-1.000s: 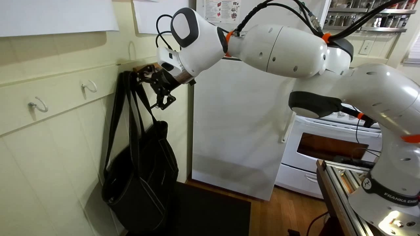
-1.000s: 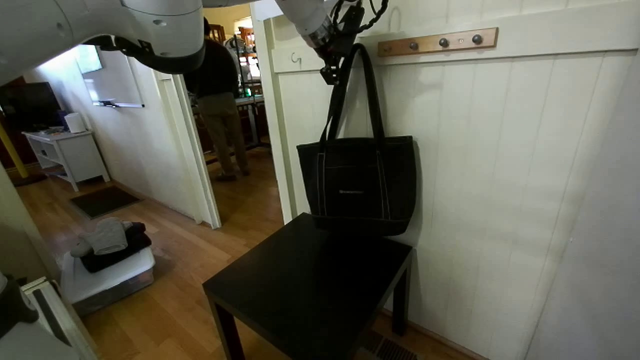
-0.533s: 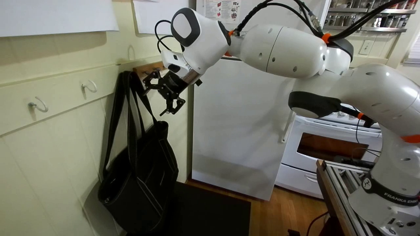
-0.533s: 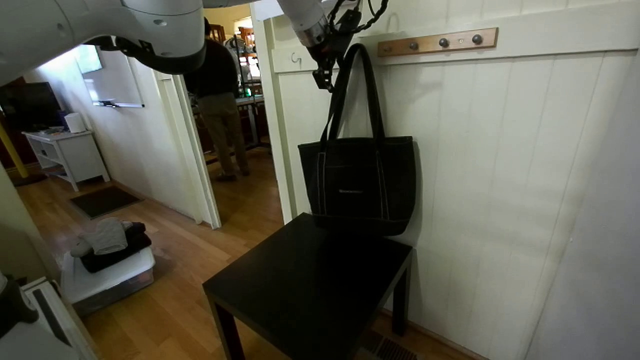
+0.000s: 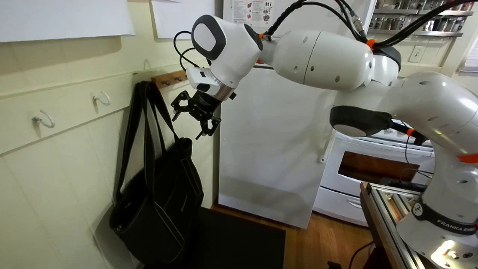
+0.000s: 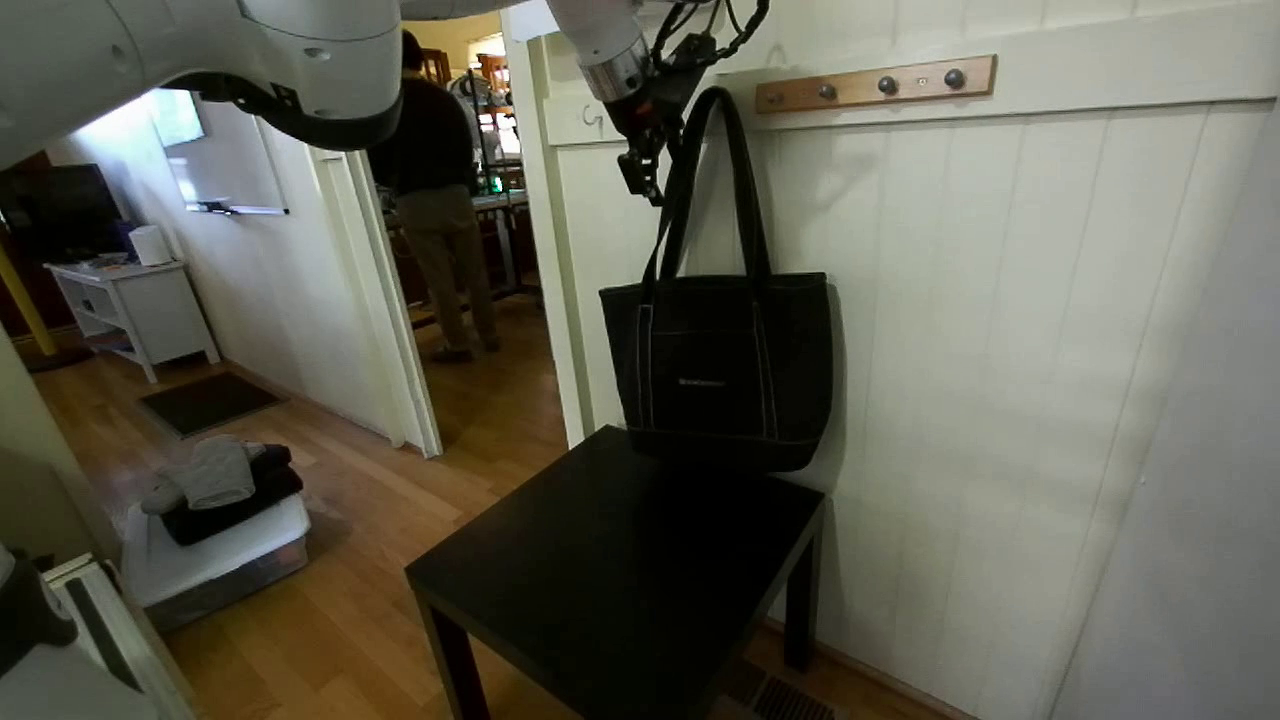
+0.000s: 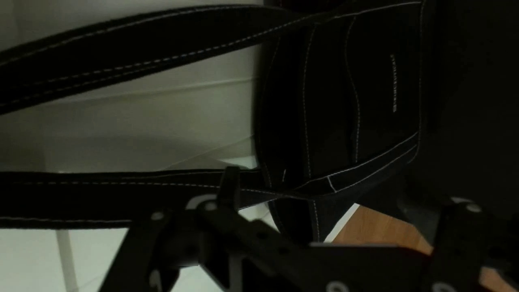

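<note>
Black end effector (image 5: 186, 129) | spread wide | grip empty | near hanging tote bag (image 6: 715, 375)

This looked like a home, by its kitchen: in an exterior view an oven (image 5: 368, 166) stood between three and four o'clock, racks (image 5: 437, 34) of small jars (image 5: 443, 24) hung at two, and white hooks (image 5: 95, 98) dotted a panelled wall (image 5: 56, 179) near nine. In an exterior view, plank flooring (image 6: 370, 500) showed at eight o'clock, a white cabinet (image 6: 175, 315) at nine.
</note>
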Controlling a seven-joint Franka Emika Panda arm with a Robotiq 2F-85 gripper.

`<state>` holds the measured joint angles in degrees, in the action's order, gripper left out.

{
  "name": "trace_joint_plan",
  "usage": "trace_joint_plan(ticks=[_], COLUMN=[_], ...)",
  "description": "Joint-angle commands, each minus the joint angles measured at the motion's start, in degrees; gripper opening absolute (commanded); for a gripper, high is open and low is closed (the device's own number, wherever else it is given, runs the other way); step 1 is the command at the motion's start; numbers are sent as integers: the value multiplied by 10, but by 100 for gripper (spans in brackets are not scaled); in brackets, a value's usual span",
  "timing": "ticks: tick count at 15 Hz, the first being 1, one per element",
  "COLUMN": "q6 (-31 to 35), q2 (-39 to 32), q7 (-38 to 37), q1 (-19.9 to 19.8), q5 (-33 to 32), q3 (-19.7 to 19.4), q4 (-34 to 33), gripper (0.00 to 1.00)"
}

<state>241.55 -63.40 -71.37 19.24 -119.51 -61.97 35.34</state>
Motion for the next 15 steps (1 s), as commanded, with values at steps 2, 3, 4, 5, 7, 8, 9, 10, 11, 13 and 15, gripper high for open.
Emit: trace_joint_plan(ticks=[2, 3, 4, 5, 7, 8, 9, 10, 11, 13, 15], q6=[9, 8, 9, 9, 8, 6, 9, 9, 10, 10, 10], q2=[15, 18, 23, 32, 42, 47, 45, 43, 44, 44, 42], q7=[-37, -51, -66, -80, -136, -161, -192, -226, -250, -291, -337], q1=[17, 17, 16, 14, 10, 9, 6, 7, 9, 14, 18], q5=[-64, -68, -69, -68, -62, -62, -54, -51, -54, -57, -56], q3=[35, 39, 41, 48, 49, 50, 41, 25, 20, 7, -7], q4=[39, 41, 41, 49, 54, 57, 49, 42, 41, 40, 42], gripper=[100, 100, 100, 100, 100, 100, 100, 100, 100, 100, 100])
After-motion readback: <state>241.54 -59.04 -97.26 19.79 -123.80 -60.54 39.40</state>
